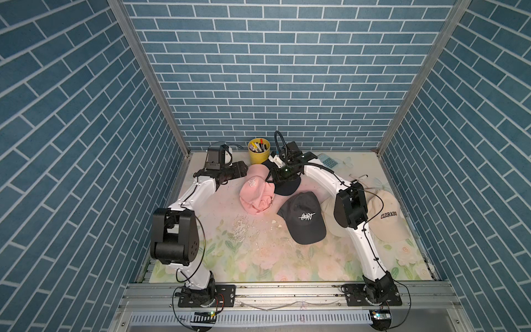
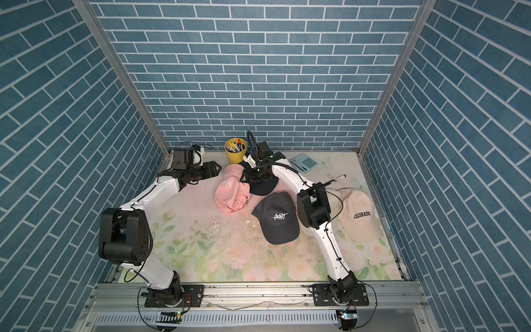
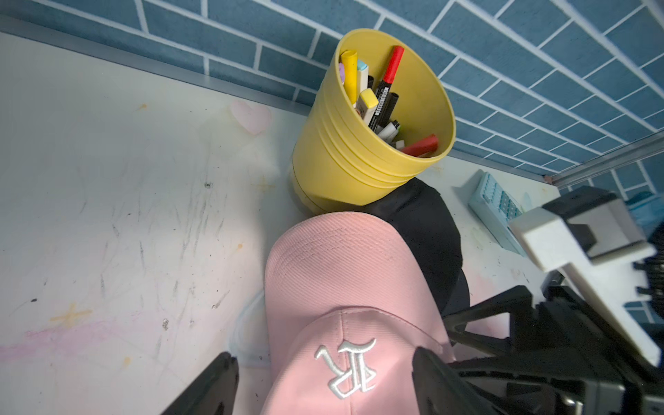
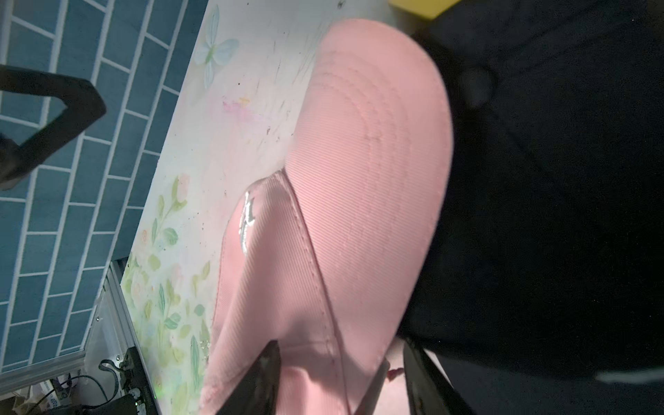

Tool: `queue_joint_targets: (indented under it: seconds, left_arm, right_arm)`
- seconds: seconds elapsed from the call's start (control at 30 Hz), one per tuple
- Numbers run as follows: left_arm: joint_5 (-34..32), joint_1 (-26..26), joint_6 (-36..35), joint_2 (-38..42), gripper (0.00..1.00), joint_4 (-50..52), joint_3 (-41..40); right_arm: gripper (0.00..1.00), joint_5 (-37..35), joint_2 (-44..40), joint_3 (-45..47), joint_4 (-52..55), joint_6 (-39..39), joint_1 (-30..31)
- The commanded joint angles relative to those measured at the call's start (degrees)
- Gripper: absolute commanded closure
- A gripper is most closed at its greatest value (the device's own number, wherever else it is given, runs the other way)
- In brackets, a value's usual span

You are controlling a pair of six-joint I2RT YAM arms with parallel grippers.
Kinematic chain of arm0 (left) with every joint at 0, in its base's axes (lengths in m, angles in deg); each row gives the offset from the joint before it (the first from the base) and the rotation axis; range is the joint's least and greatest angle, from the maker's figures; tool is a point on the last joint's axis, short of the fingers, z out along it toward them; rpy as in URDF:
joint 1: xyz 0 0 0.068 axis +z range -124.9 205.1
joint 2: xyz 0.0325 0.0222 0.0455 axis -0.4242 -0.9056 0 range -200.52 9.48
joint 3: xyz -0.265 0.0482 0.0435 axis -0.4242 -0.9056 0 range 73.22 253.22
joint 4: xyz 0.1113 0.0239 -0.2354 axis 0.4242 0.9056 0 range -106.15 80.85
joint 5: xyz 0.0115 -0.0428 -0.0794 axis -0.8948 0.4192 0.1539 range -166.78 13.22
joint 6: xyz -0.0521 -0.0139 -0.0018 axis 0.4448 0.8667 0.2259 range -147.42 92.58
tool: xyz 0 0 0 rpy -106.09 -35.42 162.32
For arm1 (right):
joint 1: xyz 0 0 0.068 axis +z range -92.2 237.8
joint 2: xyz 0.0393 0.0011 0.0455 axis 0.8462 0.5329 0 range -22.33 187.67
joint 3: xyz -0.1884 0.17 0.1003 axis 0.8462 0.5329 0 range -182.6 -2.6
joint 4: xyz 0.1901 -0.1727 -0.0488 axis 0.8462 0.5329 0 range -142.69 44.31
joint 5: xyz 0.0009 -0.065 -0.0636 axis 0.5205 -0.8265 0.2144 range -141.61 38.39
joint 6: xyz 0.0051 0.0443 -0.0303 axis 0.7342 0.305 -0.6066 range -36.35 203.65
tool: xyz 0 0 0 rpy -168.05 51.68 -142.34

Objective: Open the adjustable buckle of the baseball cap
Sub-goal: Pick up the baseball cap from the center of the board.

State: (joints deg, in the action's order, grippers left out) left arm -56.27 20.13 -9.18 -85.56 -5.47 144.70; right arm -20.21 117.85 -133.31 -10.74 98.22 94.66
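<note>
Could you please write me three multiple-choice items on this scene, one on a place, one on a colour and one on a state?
1. Where does the yellow cup stand?
A. by the back wall, next to the pink cap
B. at the front rail
C. mid-table

2. What colour is the cap lettered COLORADO?
A. pink
B. black
C. beige

3. How is the left gripper?
A. shut on the yellow cup
B. open, gripping nothing
C. out of view

Answers:
1 A, the cup sits by the brick wall beside the pink brim.
2 C, the lettering is on beige cloth.
3 B, its fingers stand wide apart in the left wrist view.
</note>
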Motion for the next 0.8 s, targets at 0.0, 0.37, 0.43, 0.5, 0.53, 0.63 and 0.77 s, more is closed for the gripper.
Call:
queue_joint_targets:
  seconds: [0.0,0.37,0.43,0.5,0.53,0.63,0.77]
  left_arm:
    - [4.09,0.66,-2.57,1.58,0.19,-4.57,-1.56]
    - [5.97,0.67,-5.12,2.56,0.19,-3.86,-2.18]
    - [5.72,0.65,-5.42,3.13,0.2,-3.68,-2.5]
    - [5.43,0.67,-5.62,4.0,0.2,-3.78,-3.08]
    - [5.37,0.67,-5.75,4.5,0.2,-3.73,-3.29]
    - [4.14,0.67,-6.84,6.46,0.21,-3.25,-3.74]
    - [2.38,0.67,-8.55,9.92,0.22,-2.9,-4.26]
  right_arm:
    - [0.46,2.58,2.74,-1.62,-0.3,3.45,0.66]
    - [0.7,13.37,5.07,-0.75,-12.83,13.89,0.44]
    - [0.77,14.23,4.76,-0.33,-15.37,15.35,0.49]
    - [0.84,14.39,4.38,-0.66,-16.38,16.52,0.49]
    - [0.88,14.43,4.2,-0.8,-16.49,17.1,0.48]
    - [0.98,15.57,3.18,-1.54,-16.55,18.95,0.59]
    - [1.0,17.09,2.19,-1.71,-18.46,22.53,0.73]
